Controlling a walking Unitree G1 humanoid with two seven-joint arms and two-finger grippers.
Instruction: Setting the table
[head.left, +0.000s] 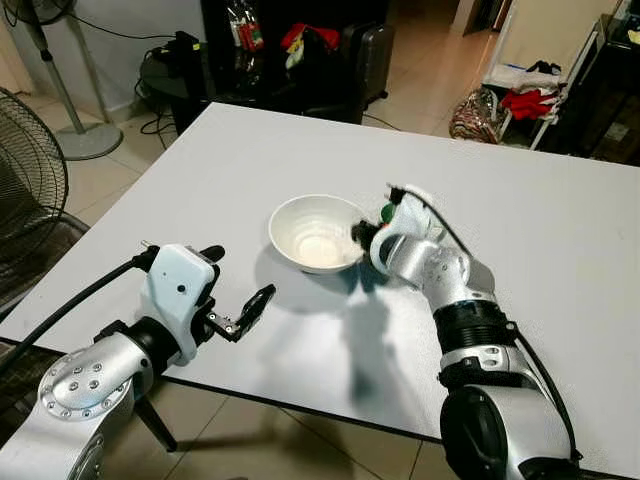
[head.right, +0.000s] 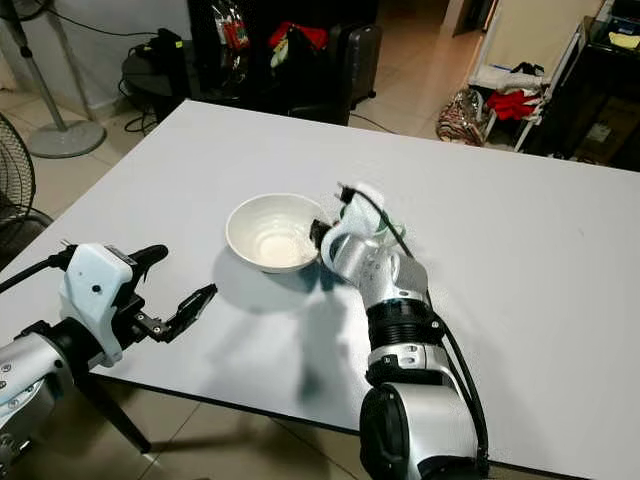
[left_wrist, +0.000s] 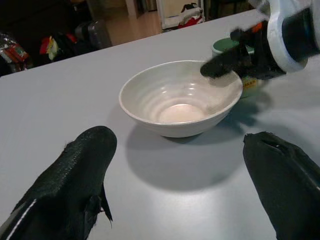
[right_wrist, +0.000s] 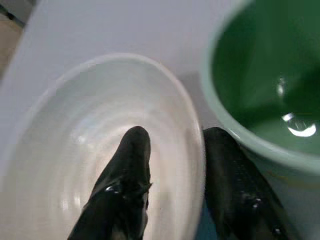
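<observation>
A white ribbed bowl (head.left: 318, 232) stands near the middle of the white table (head.left: 530, 210). My right gripper (head.left: 362, 235) is at the bowl's right rim. In the right wrist view one finger (right_wrist: 131, 165) is inside the bowl (right_wrist: 75, 140) and the other (right_wrist: 227, 170) outside it, open around the rim. A green cup (right_wrist: 265, 90) stands right next to that rim, mostly hidden behind my right wrist in the eye views. My left gripper (head.left: 240, 272) hovers open over the table's front left part, a short way from the bowl (left_wrist: 180, 97), holding nothing.
The table's front edge (head.left: 300, 405) runs just below my arms. A round fan grille (head.left: 30, 190) sits at the left, a standing fan (head.left: 62, 90) behind it. Dark furniture with clutter (head.left: 270, 45) and a rack with clothes (head.left: 530, 95) stand beyond the far edge.
</observation>
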